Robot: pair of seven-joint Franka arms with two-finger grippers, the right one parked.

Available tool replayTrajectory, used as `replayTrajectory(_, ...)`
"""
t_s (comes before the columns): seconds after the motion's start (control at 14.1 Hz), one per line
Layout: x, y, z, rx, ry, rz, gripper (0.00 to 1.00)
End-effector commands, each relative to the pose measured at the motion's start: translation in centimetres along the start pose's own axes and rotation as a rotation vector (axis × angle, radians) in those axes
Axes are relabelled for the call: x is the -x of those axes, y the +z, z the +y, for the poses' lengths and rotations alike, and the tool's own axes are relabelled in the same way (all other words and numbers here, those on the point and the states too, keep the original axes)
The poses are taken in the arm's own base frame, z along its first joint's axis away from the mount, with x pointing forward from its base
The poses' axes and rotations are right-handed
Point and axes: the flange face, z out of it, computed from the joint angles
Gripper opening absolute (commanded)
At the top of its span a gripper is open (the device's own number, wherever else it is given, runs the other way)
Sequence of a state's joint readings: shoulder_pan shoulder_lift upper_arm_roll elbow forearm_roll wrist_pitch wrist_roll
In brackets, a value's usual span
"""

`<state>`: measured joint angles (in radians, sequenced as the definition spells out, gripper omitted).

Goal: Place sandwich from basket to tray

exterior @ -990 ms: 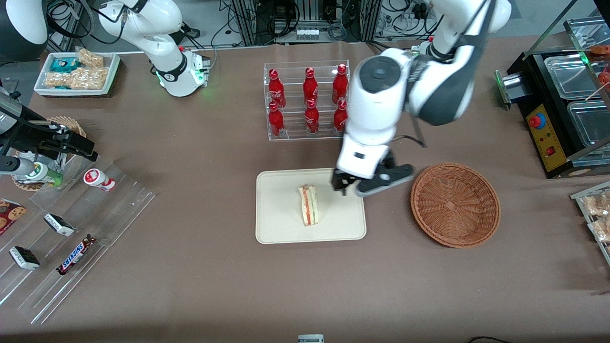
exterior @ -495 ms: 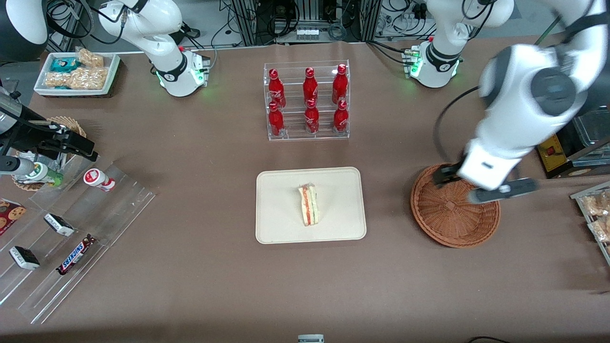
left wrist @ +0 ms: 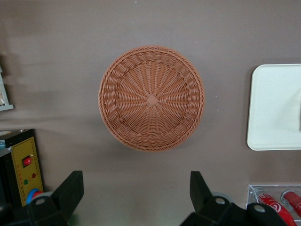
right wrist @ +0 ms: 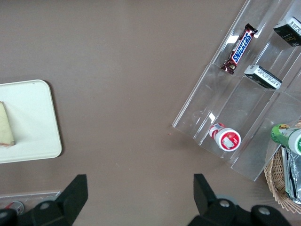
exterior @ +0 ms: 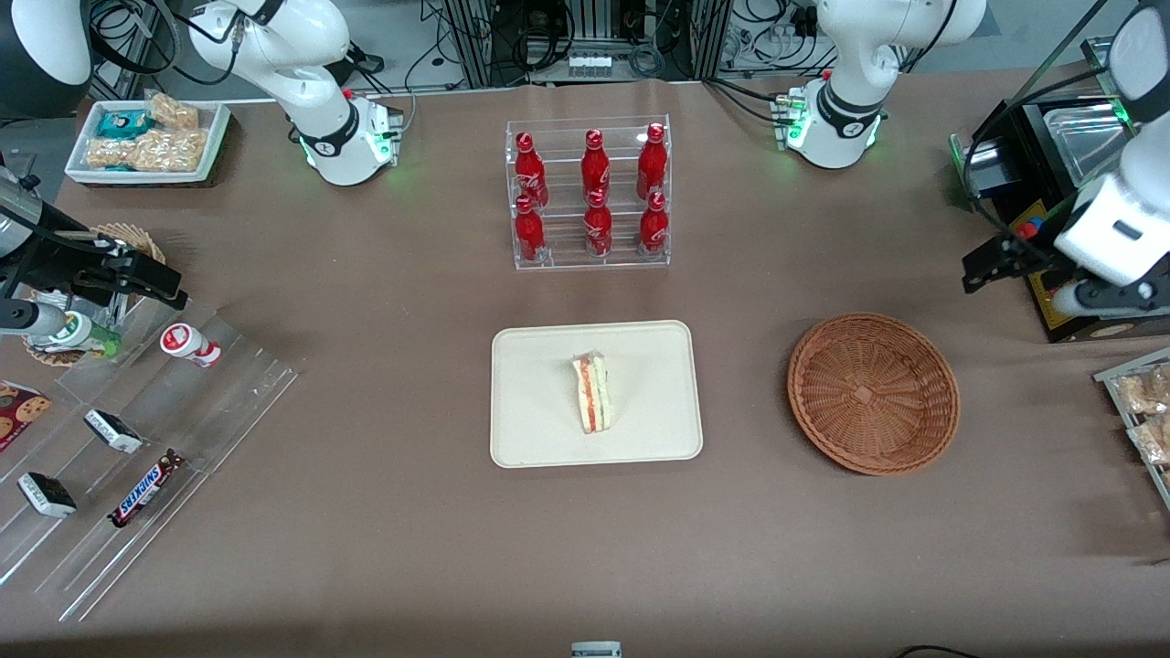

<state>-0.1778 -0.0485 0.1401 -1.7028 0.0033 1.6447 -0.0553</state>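
Note:
The sandwich [exterior: 593, 394] lies on the cream tray [exterior: 535, 429] in the middle of the table, its orange and green filling edge showing. The round reddish-brown basket [exterior: 873, 393] stands beside the tray toward the working arm's end and holds nothing; it also shows in the left wrist view [left wrist: 151, 98], as does the tray's edge [left wrist: 273, 108]. My left gripper [exterior: 992, 267] is open and empty, raised high at the working arm's end of the table, farther from the front camera than the basket. Its spread fingers [left wrist: 69, 188] show in the left wrist view.
A clear rack of red bottles [exterior: 590, 194] stands farther from the camera than the tray. A black machine with a yellow panel [exterior: 1051, 265] sits beside my gripper. Snack packs [exterior: 1143, 407] lie at the working arm's end, an acrylic stand with bars [exterior: 137, 439] toward the parked arm's.
My gripper has left the tray, swept over the basket and risen toward the working arm's end of the table. The sandwich stays on the tray.

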Motion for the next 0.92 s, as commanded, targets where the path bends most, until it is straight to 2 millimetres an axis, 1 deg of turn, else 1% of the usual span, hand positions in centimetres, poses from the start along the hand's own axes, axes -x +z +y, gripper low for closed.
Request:
replayTrajectory(0.0,2.3,-2.7,-0.6,0.003,0.017,0.038,1.00)
replayTrajectory(0.07,2.8,-3.6,-0.7,-0.003,0.017,0.053,1.00)
replayTrajectory(0.14,3.0,-4.0,-0.9,0.000,0.019,0.060,1.00)
replayTrajectory(0.21,3.0,-4.8,-2.1,0.000,0.030,0.074,1.00)
replayTrajectory(0.35,2.6,-5.7,-2.8,0.000,0.089,0.096,1.00)
replayTrajectory(0.42,2.4,-5.6,-2.8,0.000,0.096,0.096,1.00)
replayTrajectory(0.49,1.8,-4.8,-2.9,-0.003,0.093,0.088,1.00)
replayTrajectory(0.57,0.6,-4.1,-3.1,-0.008,0.090,0.077,1.00)
replayTrajectory(0.64,-0.2,-4.1,-3.2,-0.012,0.088,0.077,1.00)
replayTrajectory(0.85,-0.3,-4.0,-3.0,-0.010,0.089,0.068,1.00)
